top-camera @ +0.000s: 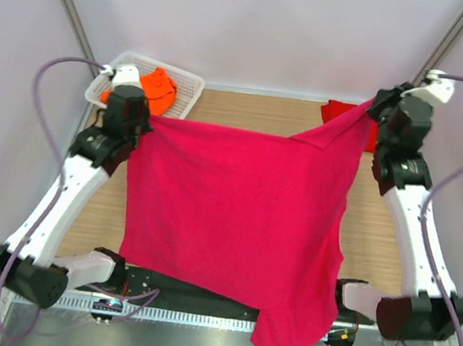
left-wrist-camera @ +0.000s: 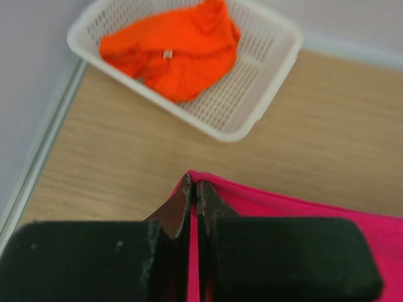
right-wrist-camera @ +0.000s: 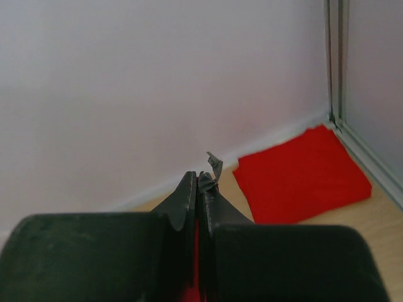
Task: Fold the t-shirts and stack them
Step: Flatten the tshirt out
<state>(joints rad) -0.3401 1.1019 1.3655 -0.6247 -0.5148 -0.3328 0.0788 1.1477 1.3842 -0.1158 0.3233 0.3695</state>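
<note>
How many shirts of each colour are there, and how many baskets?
pink t-shirt: 1
red t-shirt: 1
orange t-shirt: 1
white basket: 1
Total: 4 things

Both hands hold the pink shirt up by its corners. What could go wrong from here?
The left hand and right hand each pinch only a small corner of the pink shirt; it may slip out.
Its lower part hangs past the near edge of the table, by the arm bases; it may catch there.
The folded red shirt near the right hand could be disturbed.
</note>
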